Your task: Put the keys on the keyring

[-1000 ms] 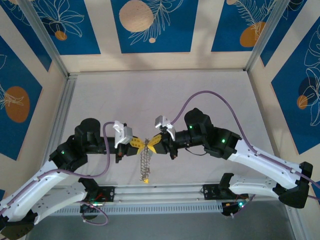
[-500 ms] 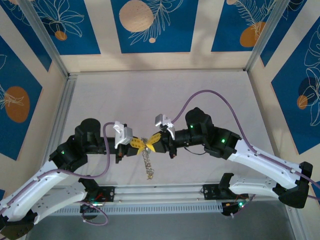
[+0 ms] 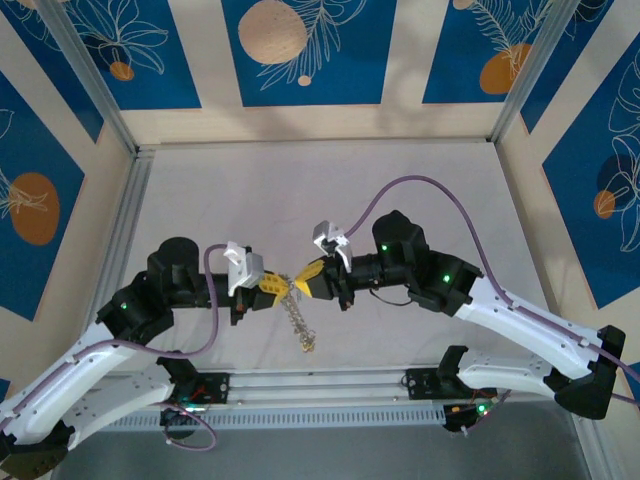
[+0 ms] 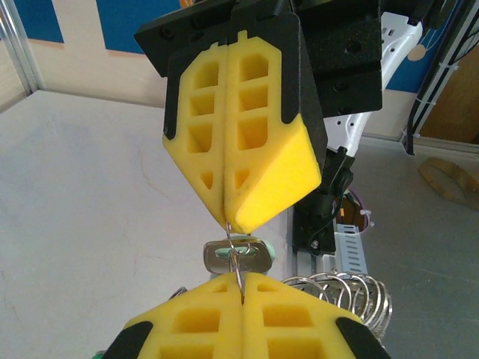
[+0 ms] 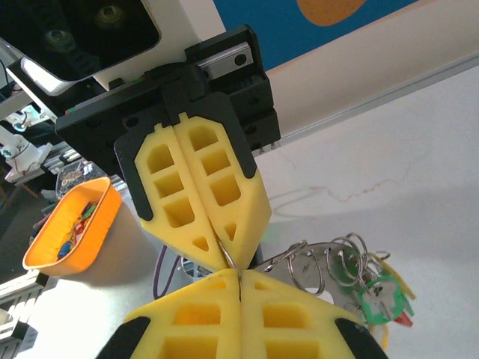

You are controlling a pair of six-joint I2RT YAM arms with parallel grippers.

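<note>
- The keyring is a thin wire loop, held up in the air over the table
- The left gripper is just left of the keyring, and its yellow fingers are squeezed tight on the wire
- The right gripper is just right of the keyring, and its yellow fingers are pinched tight on the same wire
- The two grippers point tip to tip and nearly touch, with the keyring in the tiny gap between them
- In the left wrist view a silver key with a bit of pale mint on it hangs just behind the keyring
- I cannot tell if that key is really on the keyring or only close to it
- A string of wire rings hangs down below the keyring from above, and does not reach the table
- In the right wrist view these rings look like shiny curls just right of the keyring
- The other keys sit in a bunch at the end of the string, away from the keyring; one has a green head, and bits of red and yellow peek out
- An orange bowl with small coloured things inside stands well apart from the keyring, to its left in the right wrist view
</note>
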